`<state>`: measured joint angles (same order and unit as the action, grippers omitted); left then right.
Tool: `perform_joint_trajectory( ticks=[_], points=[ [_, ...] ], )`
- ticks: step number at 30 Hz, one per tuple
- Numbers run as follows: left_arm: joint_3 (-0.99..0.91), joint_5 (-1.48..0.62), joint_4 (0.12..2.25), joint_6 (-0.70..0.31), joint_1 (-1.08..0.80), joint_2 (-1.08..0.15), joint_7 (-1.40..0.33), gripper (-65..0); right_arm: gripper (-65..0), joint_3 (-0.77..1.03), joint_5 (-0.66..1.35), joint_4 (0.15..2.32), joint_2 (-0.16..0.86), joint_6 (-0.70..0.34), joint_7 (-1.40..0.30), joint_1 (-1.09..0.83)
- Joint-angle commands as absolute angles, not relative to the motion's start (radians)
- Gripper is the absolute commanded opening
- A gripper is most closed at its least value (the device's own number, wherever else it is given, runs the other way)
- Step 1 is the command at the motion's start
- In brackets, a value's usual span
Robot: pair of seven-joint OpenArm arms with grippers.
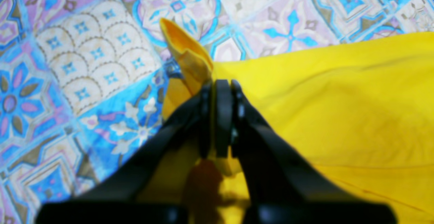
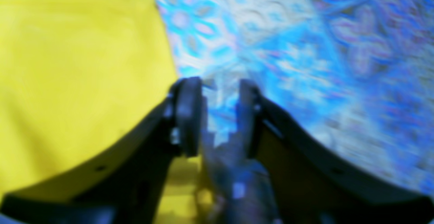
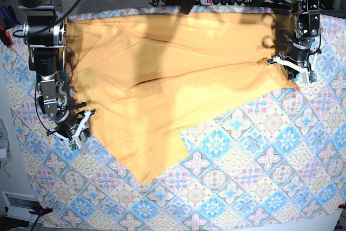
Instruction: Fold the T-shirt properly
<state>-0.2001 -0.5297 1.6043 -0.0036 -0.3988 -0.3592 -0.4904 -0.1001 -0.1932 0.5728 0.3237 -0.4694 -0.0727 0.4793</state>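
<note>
My left claw (image 1: pixel 222 92) is clenched on a corner of the large pale yellow-orange cloth T-shirt (image 3: pixel 162 79), spread across the blue-pink patterned tablecloth (image 3: pixel 259 177), presumably to start a fold, while my right claw (image 2: pixel 220 115) hangs released beside its edge.

My right wrist view is smeared throughout: the right gripper (image 2: pixel 220 115) shows a gap between its fingers, but the tablecloth (image 2: pixel 305 64) beyond them is a soft blur, and the T-shirt (image 2: pixel 74 75) beside it runs off the frame's left edge. In my left wrist view, the left gripper (image 1: pixel 222 115) hides the cloth pinched behind its pads, and its base is cropped below.
</note>
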Motion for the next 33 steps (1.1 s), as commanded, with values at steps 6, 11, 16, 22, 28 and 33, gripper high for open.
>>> perform_joint_trajectory(
  ticks=[6, 11, 16, 22, 28, 33],
  points=[
    [-0.205, -0.527, 1.621, -0.004, -0.397, -0.372, -0.467, -65.0, -34.1, -0.099, -0.185, 0.478, 0.318, -0.469, 0.016, 0.53],
    [-0.205, -0.527, 1.621, -0.004, -0.4, -0.372, -0.467, -65.0, -33.5, -0.101, -0.186, 0.423, 0.318, -0.469, 0.054, 0.53],
    [-0.205, -0.527, 1.623, -0.004, -0.4, -0.372, -0.467, -65.0, -33.6, -0.111, -0.188, 0.398, 0.318, -0.469, 0.058, 0.53],
    [-0.205, -0.527, 1.624, -0.004, -0.4, -0.372, -0.467, -65.0, -48.4, -0.248, -0.185, 0.394, 0.325, -0.47, 0.058, 0.524],
    [-0.205, -0.529, 1.626, -0.004, -0.41, -0.372, -0.467, -65.0, -64.9, -0.249, -0.183, 0.397, 0.325, -0.47, 0.058, 0.522],
    [-0.205, -0.529, 1.626, -0.004, -0.415, -0.371, -0.467, -65.0, -64.8, -0.249, -0.183, 0.458, 0.341, -0.47, 0.048, 0.509]
  ],
)
